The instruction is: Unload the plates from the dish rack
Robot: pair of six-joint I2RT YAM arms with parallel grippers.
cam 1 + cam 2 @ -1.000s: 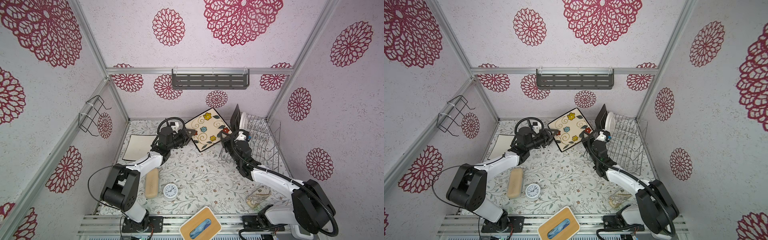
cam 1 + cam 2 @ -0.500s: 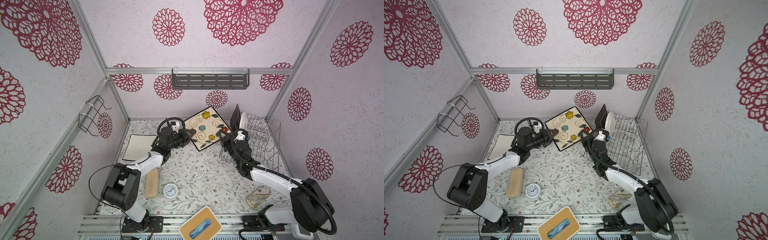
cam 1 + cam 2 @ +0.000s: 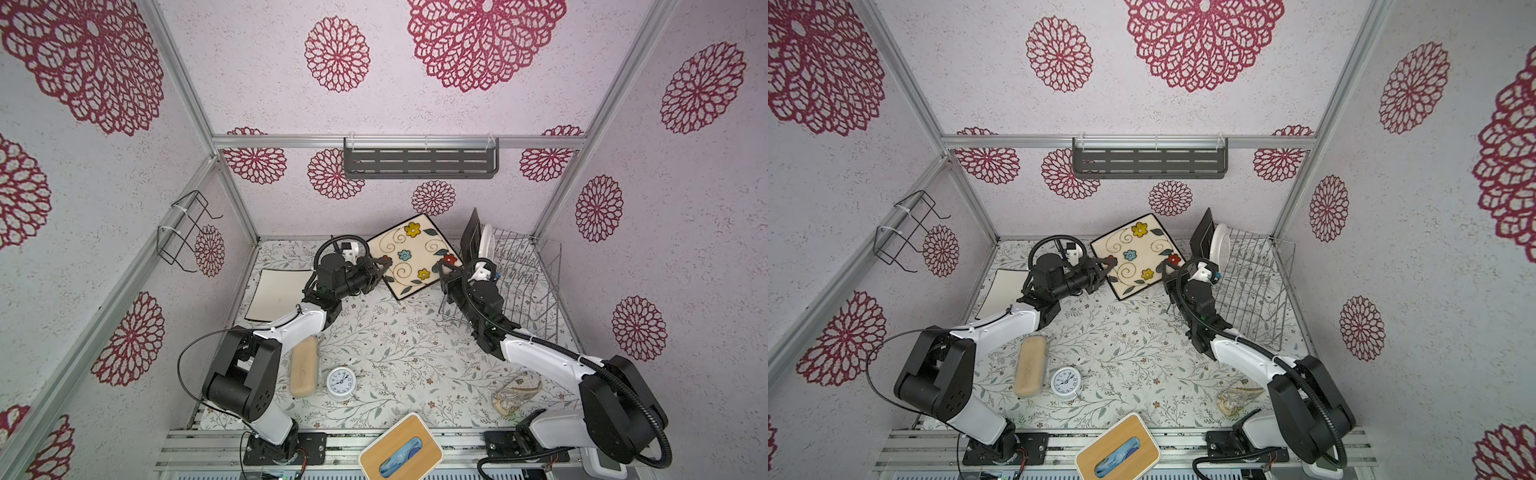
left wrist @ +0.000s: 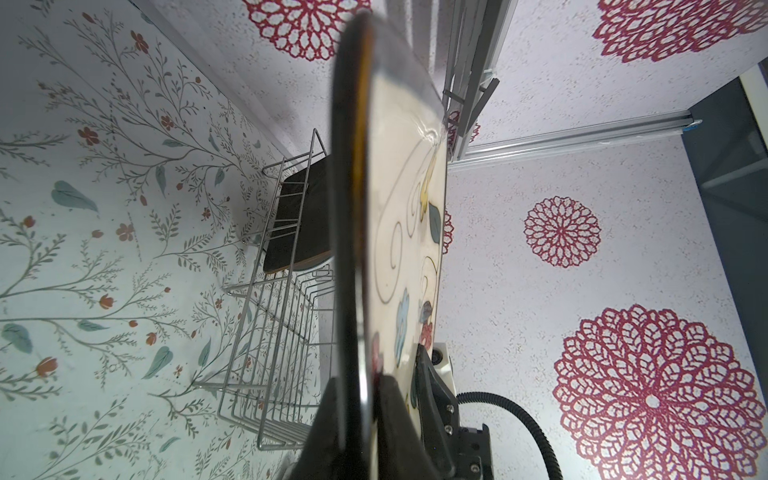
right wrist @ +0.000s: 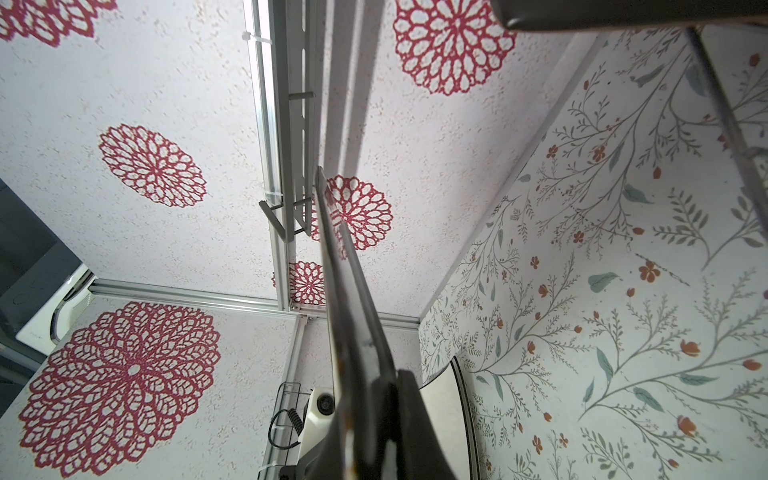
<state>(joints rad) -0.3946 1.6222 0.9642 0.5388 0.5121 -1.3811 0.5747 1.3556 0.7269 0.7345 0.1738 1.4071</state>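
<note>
The cream square flower-painted plate [image 3: 413, 255] hangs tilted over the worktop [image 3: 395, 345], beside the silver wire dish rack [image 3: 524, 276] — left pincer [image 3: 383, 262] clamped on one corner, right pincer [image 3: 446, 272] on the opposite.

alarm clock [image 3: 341, 383] beside tan block [image 3: 304, 366]

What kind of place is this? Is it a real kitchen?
Probably a robot test booth dressed like a kitchen, not a real one. The left arm and right arm stand on rails, the papered walls hang on a metal frame, and a dish rack sits on the table.
</note>
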